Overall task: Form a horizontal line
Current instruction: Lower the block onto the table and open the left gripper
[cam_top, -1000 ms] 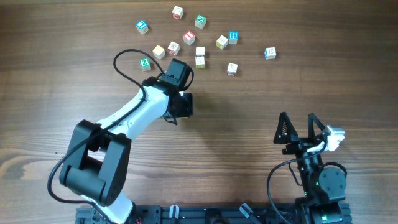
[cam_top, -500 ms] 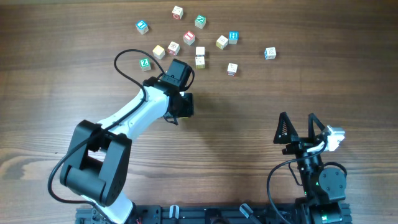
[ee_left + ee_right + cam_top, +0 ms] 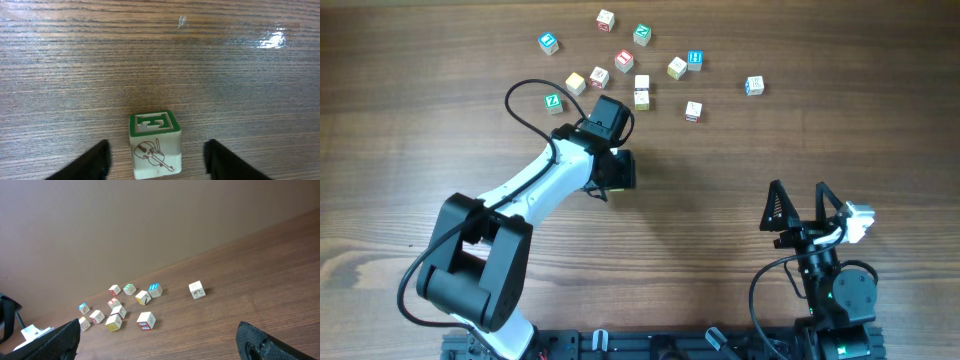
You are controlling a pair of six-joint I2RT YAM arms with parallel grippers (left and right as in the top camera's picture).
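A blue cube (image 3: 549, 42), red cube (image 3: 624, 60) and teal cube (image 3: 642, 34) dot the table (image 3: 820, 150).

Looked like a robotics lab bench, tbh: black mounting rail (image 3: 660, 346) along the bottom edge, wood-grain table (image 3: 800, 140), blank brown wall (image 3: 125, 225) up top.

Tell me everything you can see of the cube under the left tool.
The cube is pale wood, its top face green-framed with a green letter, likely E, its near side bearing a line drawing of a violin. It sits flat on the table, between the open fingers of the left tool, touching neither.
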